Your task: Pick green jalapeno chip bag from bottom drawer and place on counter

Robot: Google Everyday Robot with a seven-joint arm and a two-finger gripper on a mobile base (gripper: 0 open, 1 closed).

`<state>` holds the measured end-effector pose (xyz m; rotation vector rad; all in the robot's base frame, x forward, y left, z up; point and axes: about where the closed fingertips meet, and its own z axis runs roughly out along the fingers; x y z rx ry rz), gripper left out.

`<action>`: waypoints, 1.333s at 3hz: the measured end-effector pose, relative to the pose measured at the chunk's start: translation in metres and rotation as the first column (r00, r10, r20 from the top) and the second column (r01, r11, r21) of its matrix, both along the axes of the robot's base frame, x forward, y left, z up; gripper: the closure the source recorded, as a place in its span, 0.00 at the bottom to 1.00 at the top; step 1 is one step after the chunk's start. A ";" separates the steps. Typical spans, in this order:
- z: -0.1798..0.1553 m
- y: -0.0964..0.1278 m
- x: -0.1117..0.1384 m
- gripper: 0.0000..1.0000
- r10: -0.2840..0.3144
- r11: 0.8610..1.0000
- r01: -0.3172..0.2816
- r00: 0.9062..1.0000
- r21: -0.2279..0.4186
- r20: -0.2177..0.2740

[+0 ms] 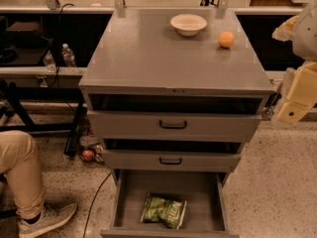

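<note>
The green jalapeno chip bag (164,210) lies flat on the grey floor of the bottom drawer (130,195), which is pulled out, near its front edge. The counter (148,53) is the wide grey top of the cabinet. My gripper (296,100) is at the right edge of the view, beside the cabinet's right front corner, higher than the counter and well above and right of the bag. It holds nothing that I can see.
A white bowl (188,24) and an orange fruit (226,39) sit at the back right of the counter. Two upper drawers with black handles (173,125) stick out slightly. A person's leg and shoe (29,192) are at lower left. Bottles (68,56) stand on a shelf left.
</note>
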<state>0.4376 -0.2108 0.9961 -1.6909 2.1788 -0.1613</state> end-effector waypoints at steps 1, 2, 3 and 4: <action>0.000 0.000 0.000 0.00 0.000 1.000 0.000 1.000 0.000 0.000; -0.008 0.001 -0.004 0.00 -0.032 0.999 0.032 0.999 0.011 -0.010; -0.021 0.014 -0.018 0.00 -0.077 0.996 0.077 0.997 0.053 -0.003; -0.069 0.033 -0.033 0.00 -0.106 0.988 0.105 0.994 0.114 -0.004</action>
